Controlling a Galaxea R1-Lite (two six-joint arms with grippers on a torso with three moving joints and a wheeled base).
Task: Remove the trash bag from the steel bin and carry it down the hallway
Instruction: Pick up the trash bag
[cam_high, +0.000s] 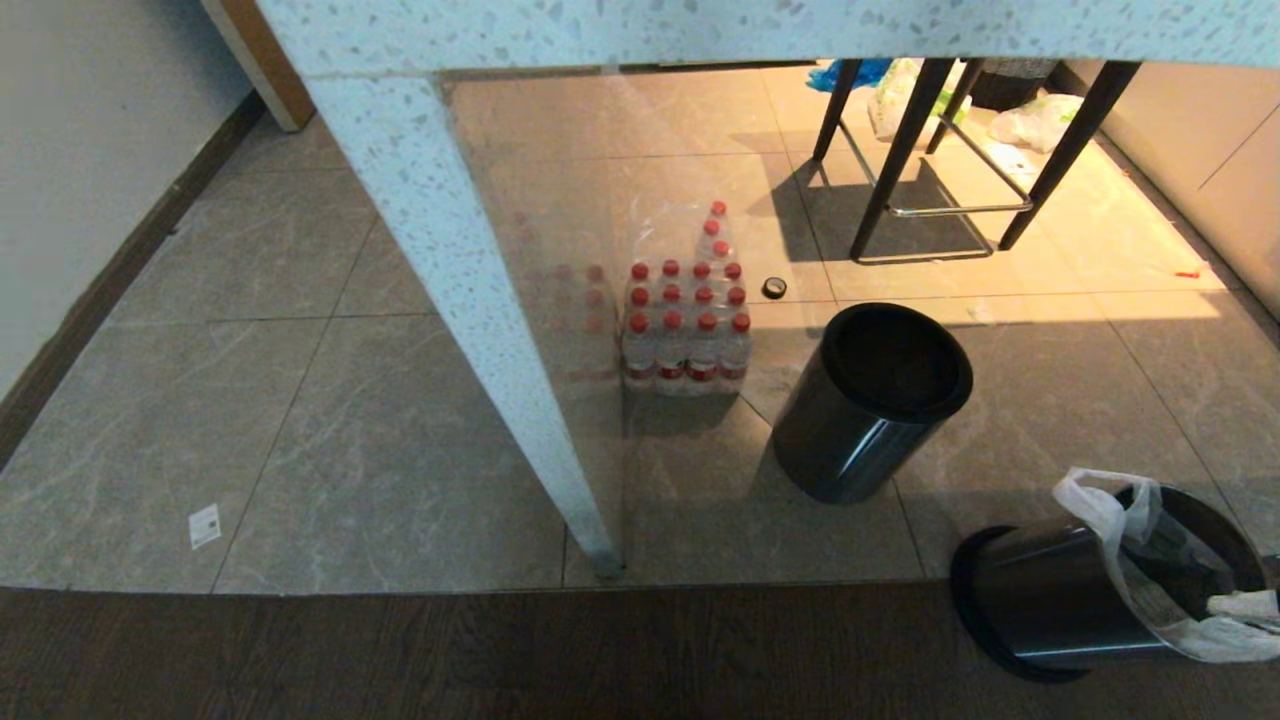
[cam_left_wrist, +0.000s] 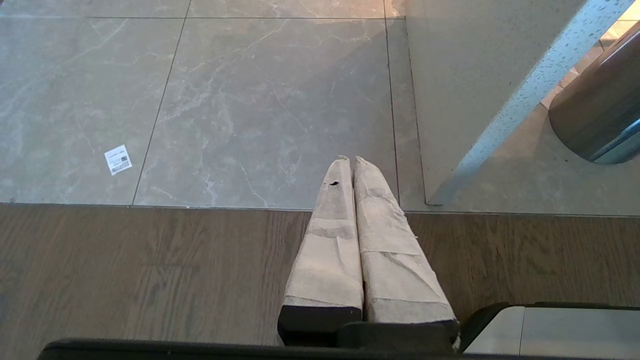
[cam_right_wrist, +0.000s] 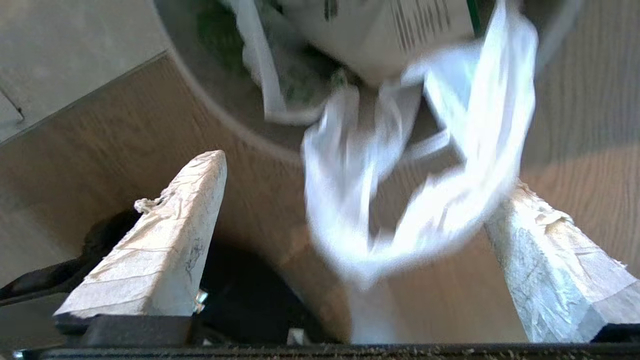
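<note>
- Lower left of head view: paper label (cam_high: 204, 525) flat on grey tile floor (cam_high: 300, 420).
- Left gripper (cam_left_wrist: 349, 161), seen only in its wrist view, hangs over the tile-to-wood edge; taped fingers pressed together, holding nothing.
- Centre: speckled table leg (cam_high: 470, 300); just right, pack of red-capped water bottles (cam_high: 685, 330); tape roll (cam_high: 774, 288) beside it.
- Right of centre: black bin (cam_high: 868, 400), upright.
- Lower right: steel bin (cam_high: 1060, 600) standing upright at the tile-to-wood edge, trash bag (cam_high: 1150, 570) spilling from its mouth.
- Right gripper (cam_right_wrist: 360, 175), wrist view: fingers spread wide, blurred bag handle loop between them, not clamped.
</note>
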